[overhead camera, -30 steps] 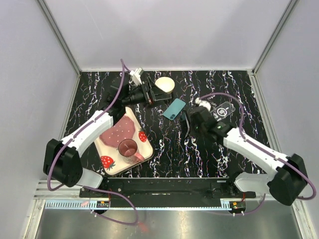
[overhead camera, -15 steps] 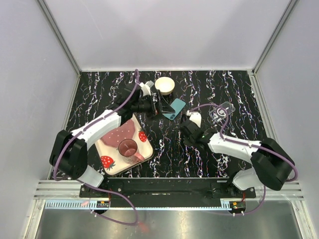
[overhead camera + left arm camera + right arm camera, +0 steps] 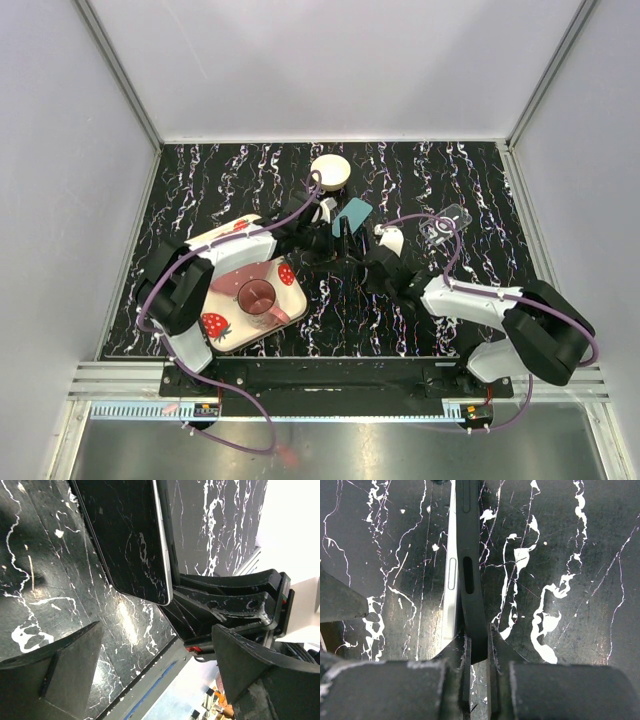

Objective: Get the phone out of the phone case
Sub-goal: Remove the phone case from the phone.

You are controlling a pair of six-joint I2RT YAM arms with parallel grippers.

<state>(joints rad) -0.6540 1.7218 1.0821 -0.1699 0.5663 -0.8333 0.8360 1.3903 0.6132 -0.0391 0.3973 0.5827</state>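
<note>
Peeling black rubbery phone case (image 3: pixel 468 580) off silver-edged black-glass phone (image 3: pixel 130 540), tilted on edge on black marbled tabletop (image 3: pixel 250 170).
Pinching case lip w/ R gripper (image 3: pixel 477 640) fingers; holding L gripper (image 3: pixel 157 630) fingers spread beside screen. Close L on phone body, then pull lip away w/ R.

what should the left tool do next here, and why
Probably close the left tool on the phone. Its jaws stand open with the phone's corner between them, while the right tool is shut on the phone case edge beside the phone's silver side, so a grip would let them pull apart.
</note>
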